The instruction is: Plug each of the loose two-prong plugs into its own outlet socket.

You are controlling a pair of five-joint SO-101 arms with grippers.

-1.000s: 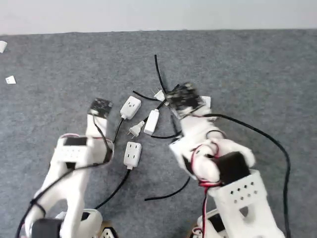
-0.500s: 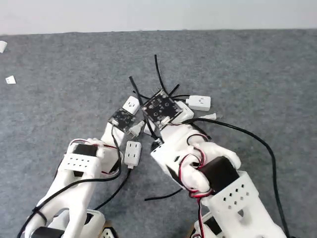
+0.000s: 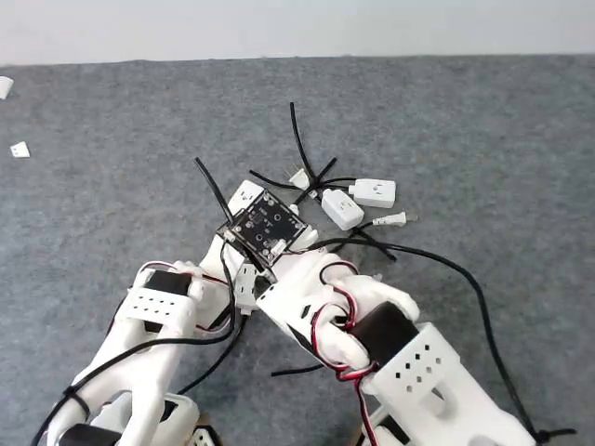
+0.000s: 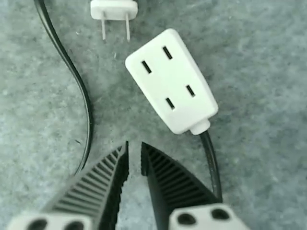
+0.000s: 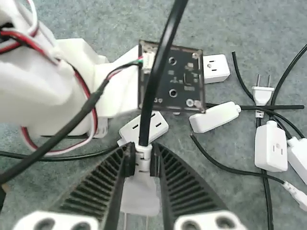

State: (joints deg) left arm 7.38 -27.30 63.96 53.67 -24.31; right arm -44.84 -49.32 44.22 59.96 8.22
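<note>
**Q:** Where is the plug being handled?

**A:** The right gripper (image 5: 140, 148) pinches a white two-prong plug (image 5: 140, 189) by its narrow collar, well above the white double outlet block (image 5: 152, 125). The plug's black cord (image 5: 158, 72) stands up stiffly from the collar.

**Q:** And the other claw?

**A:** The left gripper (image 4: 134, 148) hangs just beside the outlet block. Its fingers are almost pressed together, with nothing between them. A loose plug (image 4: 114, 9) lies just beyond the block.

**Q:** How will the plug handle?

**A:** It is likely light, hard, smooth plastic, and the springy cord may tug it askew. Grip the body's flat sides, never the thin prongs. The prongs seem to point back toward the wrist, though that edge is hard to read. The block looks light and could slide unless braced.
</note>
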